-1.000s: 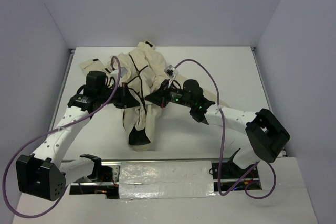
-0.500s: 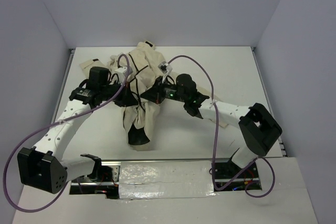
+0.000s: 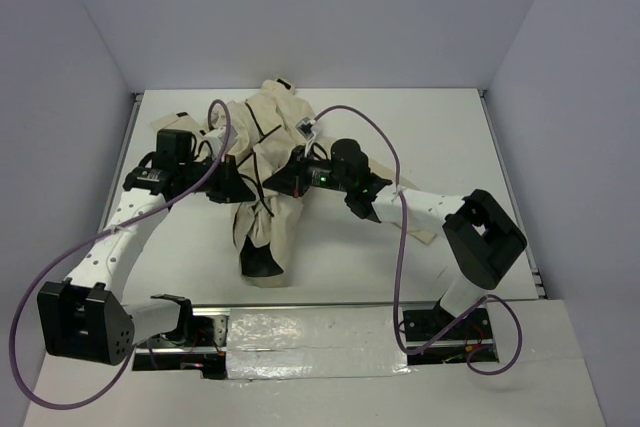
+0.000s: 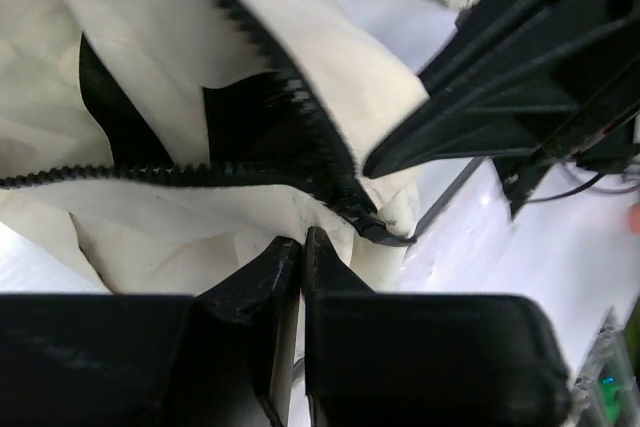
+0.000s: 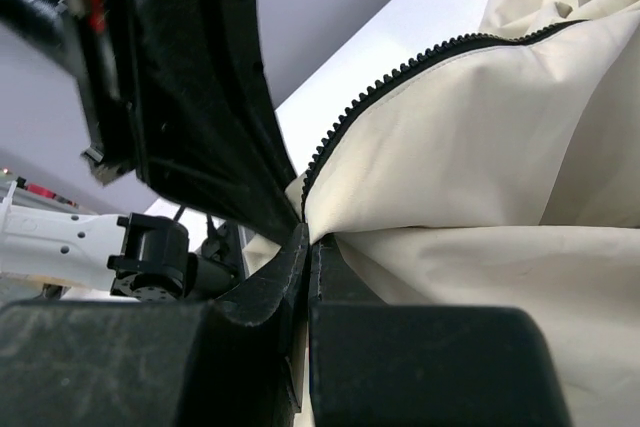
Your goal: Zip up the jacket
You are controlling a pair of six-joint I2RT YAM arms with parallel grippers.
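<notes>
The cream jacket (image 3: 268, 137) lies bunched in the middle of the table, its dark lining showing at the near end (image 3: 262, 262). In the left wrist view its black zipper teeth (image 4: 250, 172) run to the slider (image 4: 375, 228), just past my left gripper (image 4: 302, 243). Only a thin slit parts its fingers, and cloth lies at the tips. I cannot tell whether they pinch it. My right gripper (image 5: 308, 234) is shut on the jacket's cream edge, right beside a row of zipper teeth (image 5: 400, 72). From above, the left gripper (image 3: 240, 193) and the right gripper (image 3: 272, 188) nearly meet over the jacket front.
The white table (image 3: 450, 127) is walled at the back and both sides. A foil-covered strip (image 3: 300, 332) runs along the near edge between the arm bases. Purple cables (image 3: 400, 237) loop from both arms. A sleeve (image 3: 175, 123) trails to the far left.
The right arm has pushed leftward over the jacket. The left wrist has moved slightly to the left. The jacket's near end has shifted slightly left.
</notes>
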